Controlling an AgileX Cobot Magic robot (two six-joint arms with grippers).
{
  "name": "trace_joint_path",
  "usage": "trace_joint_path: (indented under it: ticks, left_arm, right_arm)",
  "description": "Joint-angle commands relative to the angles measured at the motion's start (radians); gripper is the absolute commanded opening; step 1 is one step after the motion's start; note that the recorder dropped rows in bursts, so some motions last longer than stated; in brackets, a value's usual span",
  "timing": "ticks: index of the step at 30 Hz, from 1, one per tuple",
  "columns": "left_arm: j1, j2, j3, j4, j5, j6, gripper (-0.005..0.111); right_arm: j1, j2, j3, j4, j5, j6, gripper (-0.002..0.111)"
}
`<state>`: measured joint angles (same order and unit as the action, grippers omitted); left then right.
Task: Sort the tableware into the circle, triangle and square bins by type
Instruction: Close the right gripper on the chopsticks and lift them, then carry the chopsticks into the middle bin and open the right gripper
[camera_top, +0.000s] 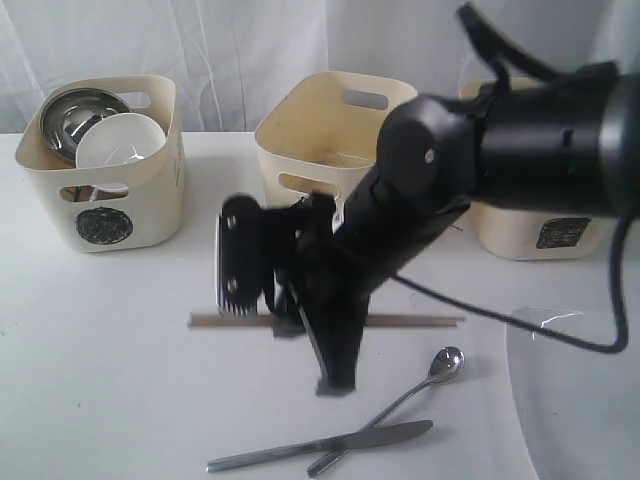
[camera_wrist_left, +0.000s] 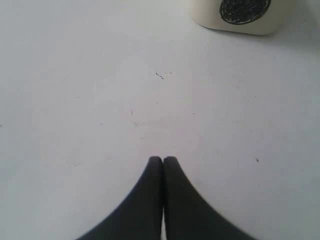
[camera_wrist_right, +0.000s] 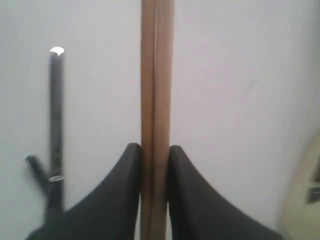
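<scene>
While the right gripper (camera_wrist_right: 155, 147) reaches across the middle of the white table (camera_top: 110, 370), its two black fingers (camera_wrist_right: 127, 185) are pressed against either side of the wooden chopsticks (camera_wrist_right: 156, 75) — clamped on the pair, which runs straight out ahead of the fingertips as two sticks laid tight together. From the exterior view the chopsticks (camera_top: 420, 321) lie level and low, sticking out to both sides of the right gripper (camera_top: 310, 325); they are clear of the surface. Beside the fingers and apart from them, a dark steel handle (camera_wrist_right: 56, 125) with a bright tip lies on the table; which utensil it belongs to is not clear. Near the arm, on the camera's side of the chopsticks, a steel spoon (camera_top: 420, 385) and a steel knife (camera_top: 330, 447) cross each other, and the edge of a large white plate (camera_top: 580, 400) sits further out.

The left gripper (camera_wrist_left: 162, 159) has its fingertips (camera_wrist_left: 152, 170) fully together, holding nothing, over bare table — ahead of it, well apart, is the circle bin (camera_wrist_left: 245, 12). That circle bin (camera_top: 100, 190) holds steel bowls (camera_top: 75, 115) and a small white bowl (camera_top: 120, 140). Two more cream bins, the middle one (camera_top: 330, 130) and the far one (camera_top: 530, 230), stand behind the right arm.
</scene>
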<state>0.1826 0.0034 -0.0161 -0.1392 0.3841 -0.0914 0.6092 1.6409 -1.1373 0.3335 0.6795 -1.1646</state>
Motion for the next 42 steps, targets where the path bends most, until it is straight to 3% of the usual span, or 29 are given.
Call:
trace_joint_path:
  ticks: [1, 14, 22, 28, 36, 42]
  left_arm:
    - [-0.008, -0.003, 0.01, 0.003, 0.037, 0.001, 0.0]
    - [-0.008, -0.003, 0.01, 0.003, 0.037, 0.001, 0.0]
    - [-0.008, -0.003, 0.01, 0.003, 0.037, 0.001, 0.0]
    - [-0.008, -0.003, 0.01, 0.003, 0.037, 0.001, 0.0]
    - [-0.008, -0.003, 0.01, 0.003, 0.037, 0.001, 0.0]
    - [-0.008, -0.003, 0.01, 0.003, 0.037, 0.001, 0.0]
  right_arm:
    - [-0.023, -0.086, -0.086, 0.006, -0.166, 0.103, 0.0]
    - [-0.19, -0.042, -0.155, 0.01, -0.78, 0.521, 0.0]
    - [-0.202, 0.085, -0.155, 0.007, -1.19, 0.932, 0.0]
    - [-0.208, 0.24, -0.155, 0.007, -1.497, 0.975, 0.0]
    - [-0.268, 0.358, -0.202, 0.011, -1.443, 1.001, 0.002]
    - [-0.282, 0.356, -0.241, 0.003, -1.315, 1.091, 0.023]
